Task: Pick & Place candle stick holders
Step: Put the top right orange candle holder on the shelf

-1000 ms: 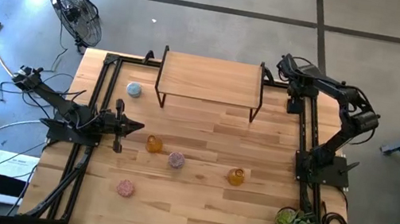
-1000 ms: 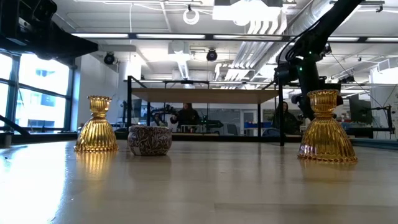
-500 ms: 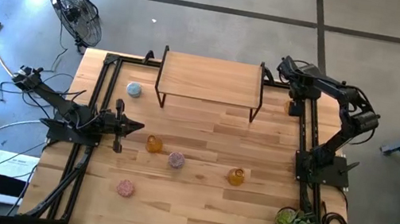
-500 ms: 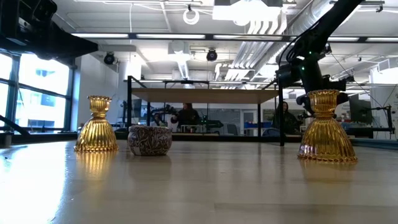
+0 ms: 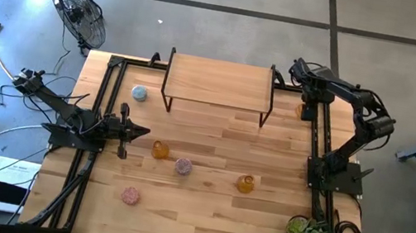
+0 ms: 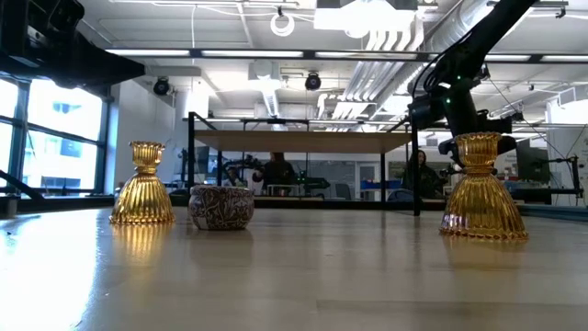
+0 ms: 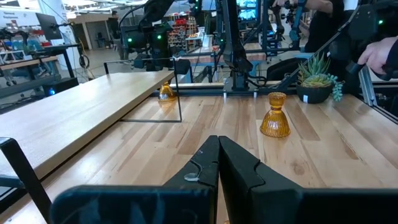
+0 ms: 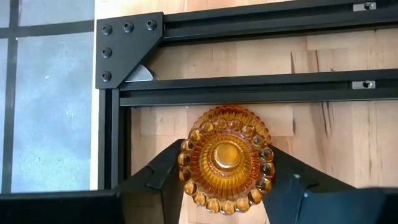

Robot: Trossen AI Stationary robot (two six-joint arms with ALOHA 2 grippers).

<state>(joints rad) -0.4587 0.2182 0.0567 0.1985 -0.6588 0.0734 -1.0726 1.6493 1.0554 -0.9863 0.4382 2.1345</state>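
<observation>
Near the desk's front edge sits 1 pink holder [image 5: 130, 195], with the green plant [image 5: 307, 227] at the front right corner. Mid-desk lie 1 amber holder [image 5: 160, 150], a 2nd pink holder [image 5: 183, 165] and a 2nd amber holder [image 5: 245, 183]. The left gripper [image 5: 144, 132] hovers by the left edge, fingers closed on nothing. A pale blue holder [image 5: 140, 93] sits near the back left. At the back right corner, the right gripper [image 8: 226, 163] clasps a 3rd amber holder [image 8: 226, 159] between its fingers.

right hand [image 8: 226, 165] | fingers flank amber candle stick holder [image 8: 226, 158] | over black frame rails [image 8: 249, 90]
</observation>
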